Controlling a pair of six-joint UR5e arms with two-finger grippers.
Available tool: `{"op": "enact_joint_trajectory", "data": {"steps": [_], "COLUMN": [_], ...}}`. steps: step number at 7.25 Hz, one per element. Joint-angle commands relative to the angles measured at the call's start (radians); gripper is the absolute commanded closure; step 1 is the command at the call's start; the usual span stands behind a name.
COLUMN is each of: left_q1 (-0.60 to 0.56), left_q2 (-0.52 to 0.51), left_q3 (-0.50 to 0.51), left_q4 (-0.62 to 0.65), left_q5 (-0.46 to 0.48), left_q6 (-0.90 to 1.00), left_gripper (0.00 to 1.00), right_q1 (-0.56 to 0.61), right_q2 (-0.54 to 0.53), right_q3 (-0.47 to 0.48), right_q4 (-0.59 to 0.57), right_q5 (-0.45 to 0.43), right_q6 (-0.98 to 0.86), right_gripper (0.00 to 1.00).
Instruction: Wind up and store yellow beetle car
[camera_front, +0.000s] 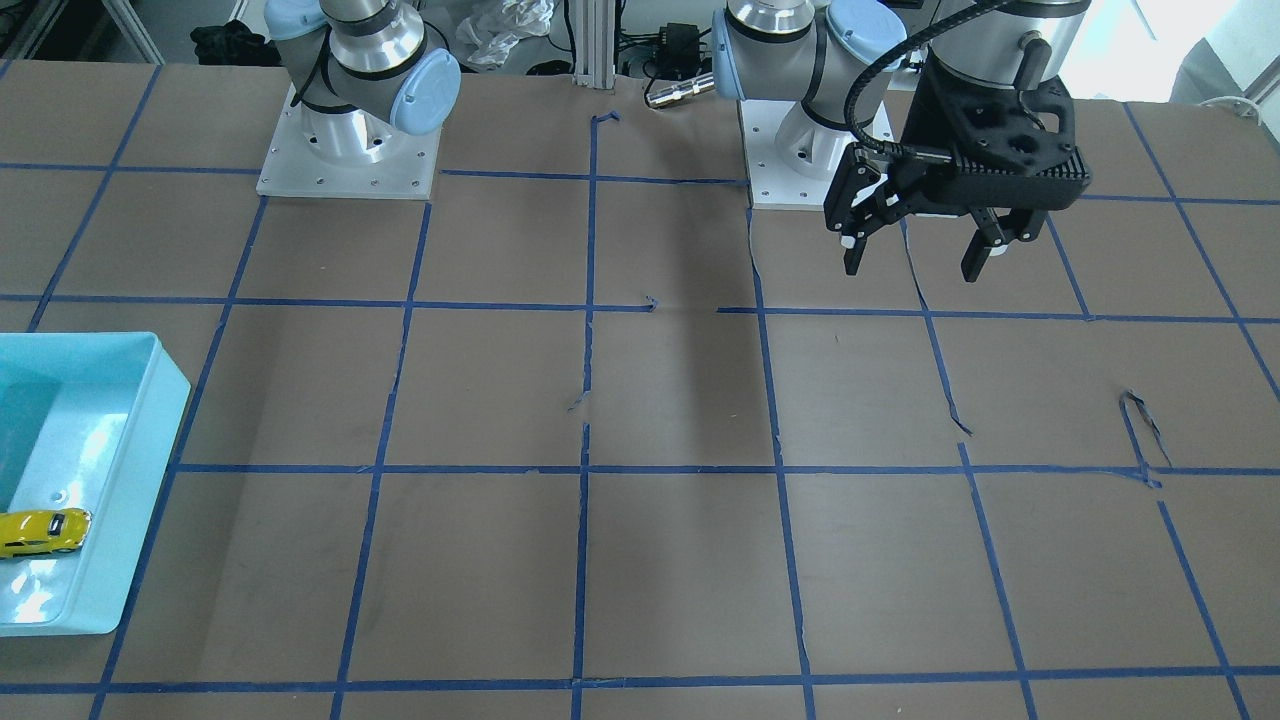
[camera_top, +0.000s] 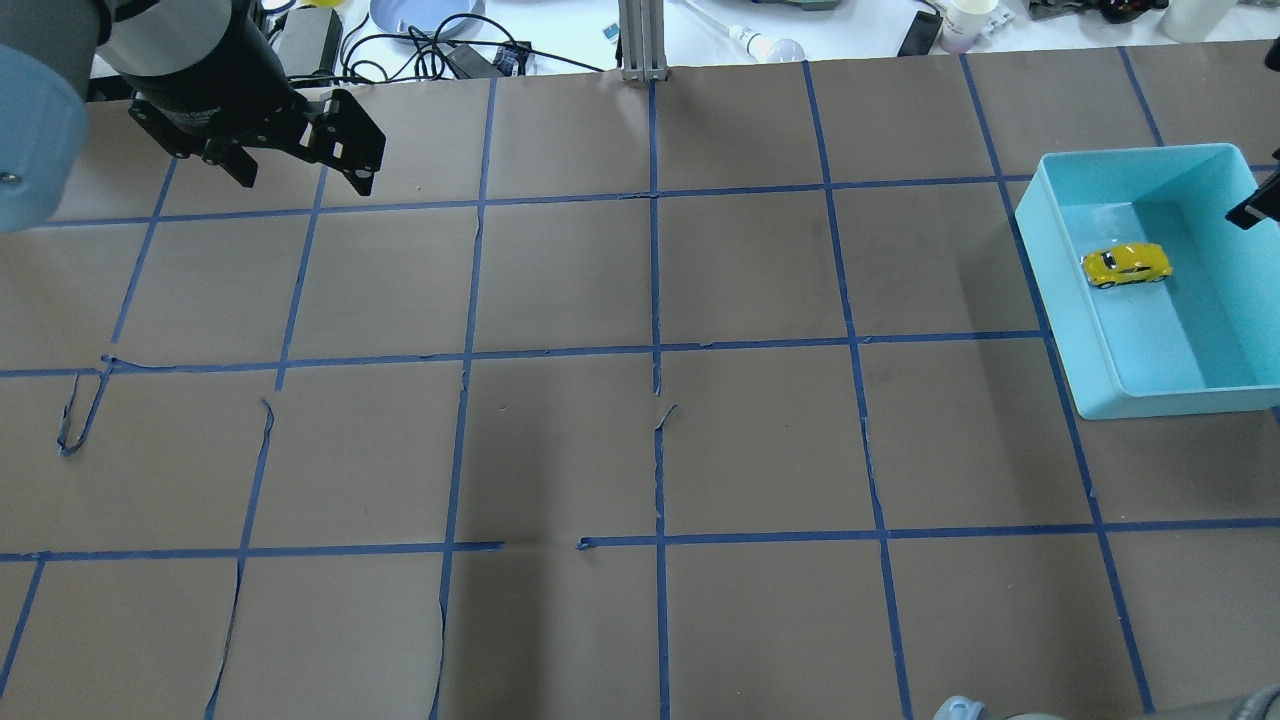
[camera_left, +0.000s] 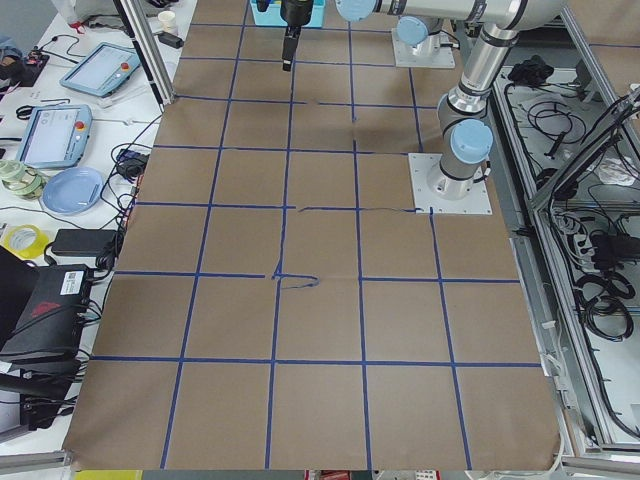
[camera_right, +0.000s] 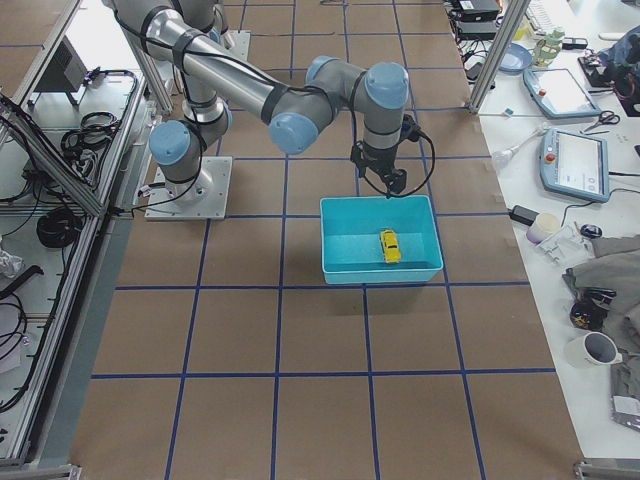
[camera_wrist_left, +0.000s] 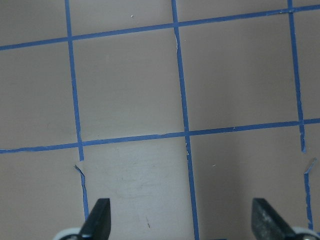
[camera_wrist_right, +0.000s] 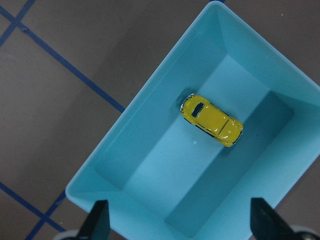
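The front view's left edge crops the bin (camera_front: 140, 470) and yellow beetle car (camera_front: 45, 531).

Table: a wide worktop under brown paper (camera_top: 560, 450), ruled into squares by blue tape strips (camera_top: 655, 300), torn and lifting in places.
Post: a grooved aluminium upright (camera_top: 640, 40) at the table's far edge.
Side bench: a white bench (camera_left: 125, 112) carrying a grey handheld screen unit (camera_left: 50, 135) and a round pale-blue plate (camera_left: 72, 190).
Cable bay: black coiled cables (camera_left: 600, 280) behind silver rails.
Light: bright, even, soft shadows.
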Motion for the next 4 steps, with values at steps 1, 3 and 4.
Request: {"op": "enact_joint_trajectory", "data": {"steps": [1,3,4], "left_q1": [0.000,0.002,0.002], "left_q2": [0.001,0.001,0.001], "left_q3": [0.005,0.000,-0.001], "left_q4": [0.000,0.000,0.000], "left_q5": [0.000,0.000,0.000], "left_q6": [0.000,0.000,0.000], "left_gripper": [0.00,0.00,0.00], "right_q1": [0.058,0.208,0.295], "right_q2": [-0.098,-0.106,-0.130], "right_q3": [0.000,0.000,0.009], "right_q4": [0.125,0.133,0.145], "right_q5": [-0.012,-0.004,0.002], "right_q6": [0.357,0.715,0.923], "right_gripper": [0.00,0.00,0.00]}}
